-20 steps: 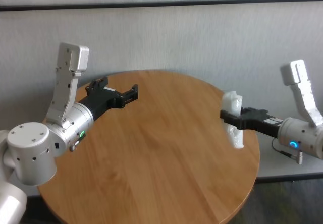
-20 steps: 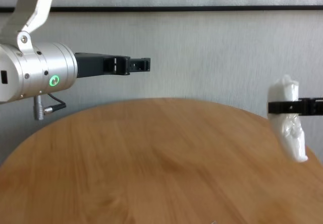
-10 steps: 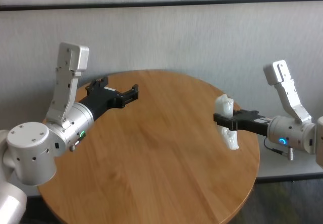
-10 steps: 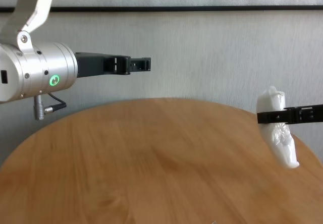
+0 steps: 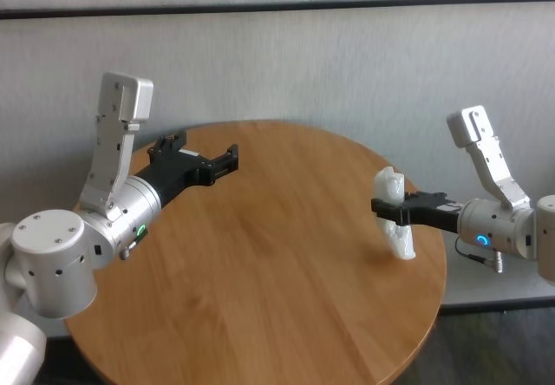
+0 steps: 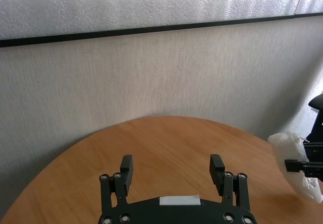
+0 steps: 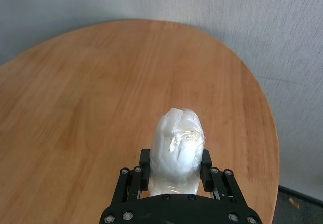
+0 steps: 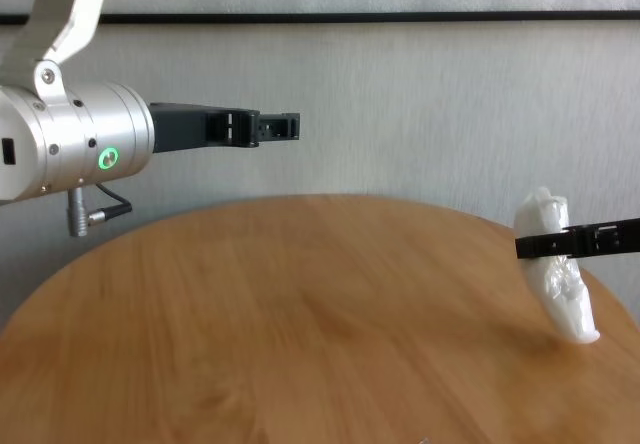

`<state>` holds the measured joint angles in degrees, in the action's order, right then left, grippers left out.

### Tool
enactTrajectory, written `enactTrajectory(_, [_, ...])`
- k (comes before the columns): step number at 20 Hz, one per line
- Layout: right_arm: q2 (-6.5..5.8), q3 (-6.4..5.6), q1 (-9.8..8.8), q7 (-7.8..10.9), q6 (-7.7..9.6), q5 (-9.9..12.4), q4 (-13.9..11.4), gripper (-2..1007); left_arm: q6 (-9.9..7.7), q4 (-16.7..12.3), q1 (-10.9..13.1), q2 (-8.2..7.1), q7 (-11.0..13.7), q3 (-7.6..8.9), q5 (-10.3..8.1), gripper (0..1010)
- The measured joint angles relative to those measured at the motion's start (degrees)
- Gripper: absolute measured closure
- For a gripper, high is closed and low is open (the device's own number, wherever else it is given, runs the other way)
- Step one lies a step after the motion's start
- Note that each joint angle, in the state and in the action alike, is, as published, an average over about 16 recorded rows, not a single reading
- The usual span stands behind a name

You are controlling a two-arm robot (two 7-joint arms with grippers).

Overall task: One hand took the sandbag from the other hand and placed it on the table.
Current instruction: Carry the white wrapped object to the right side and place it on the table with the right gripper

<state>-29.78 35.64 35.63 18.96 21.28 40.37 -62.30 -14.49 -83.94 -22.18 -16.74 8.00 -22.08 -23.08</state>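
**Sandbag hanging right by the table's right edge**

The right tool [image 5: 388, 208] is clenched around the middle of the sandbag [image 5: 395, 227], holding it just over the table [image 5: 260, 255] near its right edge. If it lets go here, the soft pouch could flop or roll off that edge. The left tool [image 5: 227, 158] sits spread and empty over the far-left edge.

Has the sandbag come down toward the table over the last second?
Yes. Clamped in the right gripper, the sandbag has sunk against the table edge; its lower tip now sits at the tabletop.
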Motion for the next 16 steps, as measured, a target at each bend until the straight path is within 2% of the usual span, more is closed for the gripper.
enactTrajectory(8, [0.39,0.21,0.49,0.19,0.28,-0.7,1.1,388,0.02,0.0,0.0,-0.02,0.0,-0.01,-0.02,10])
enactTrajectory(16, [0.27,0.12,0.30,0.12,0.16,-0.5,0.7,197,0.02,0.0,0.0,-0.03,0.0,-0.01,-0.03,10])
